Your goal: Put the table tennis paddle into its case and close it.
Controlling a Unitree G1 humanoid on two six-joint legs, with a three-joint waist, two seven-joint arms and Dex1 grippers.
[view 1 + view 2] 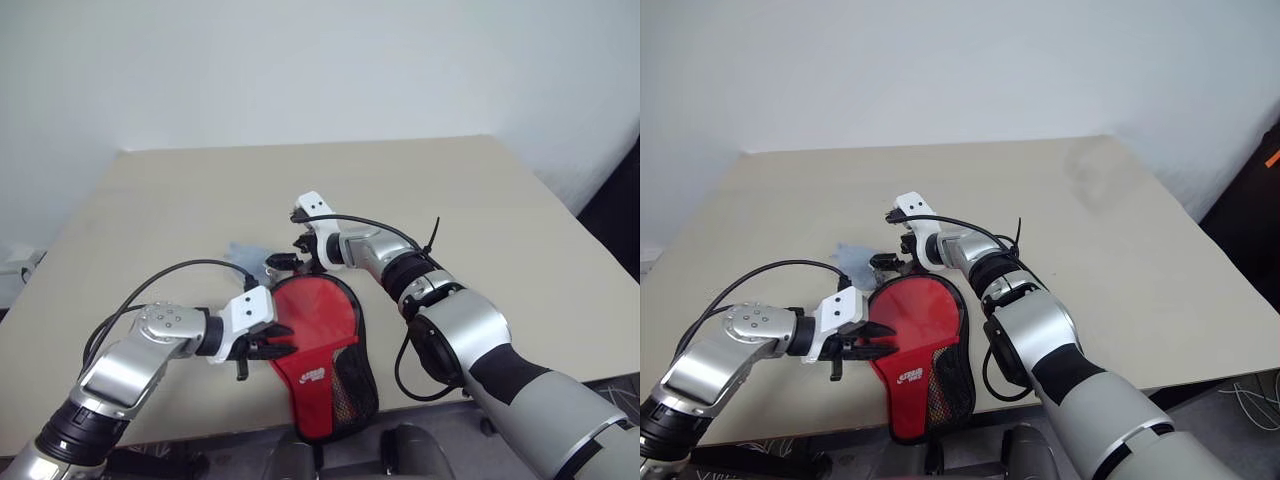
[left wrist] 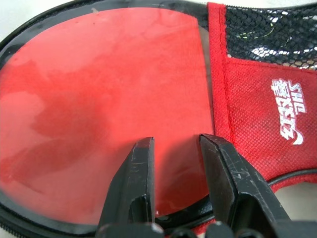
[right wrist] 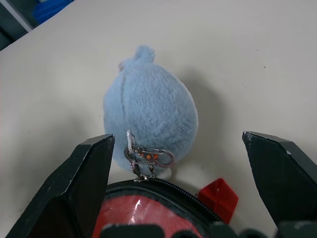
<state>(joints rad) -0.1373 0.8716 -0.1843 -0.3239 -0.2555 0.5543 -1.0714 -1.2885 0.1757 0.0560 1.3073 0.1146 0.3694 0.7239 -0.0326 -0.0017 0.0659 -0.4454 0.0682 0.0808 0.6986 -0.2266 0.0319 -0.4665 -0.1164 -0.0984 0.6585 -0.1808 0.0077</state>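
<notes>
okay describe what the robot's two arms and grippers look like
Both arms are silver-grey metal with black joint sections and white wrist blocks. Loose black cables loop along each forearm. The left gripper and the right gripper each have two black, wedge-shaped fingers.

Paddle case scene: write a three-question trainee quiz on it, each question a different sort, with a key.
1. True or false: the right end effector has its black fingers shut on the fluffy pale blue ball.
2. Multiple choice: the red round-faced table tennis paddle is A) bare on the beige table, B) inside the clear-fronted red mesh paddle-shaped case, C) held up in the air.
3. Fill in: the metal clip at the case's zip edge joins it to the ______.

Key: 1 false, the fingers stand wide apart either side of the ball; 2 B; 3 fluffy pale blue ball. The left end effector rests over the case's clear window.
</notes>
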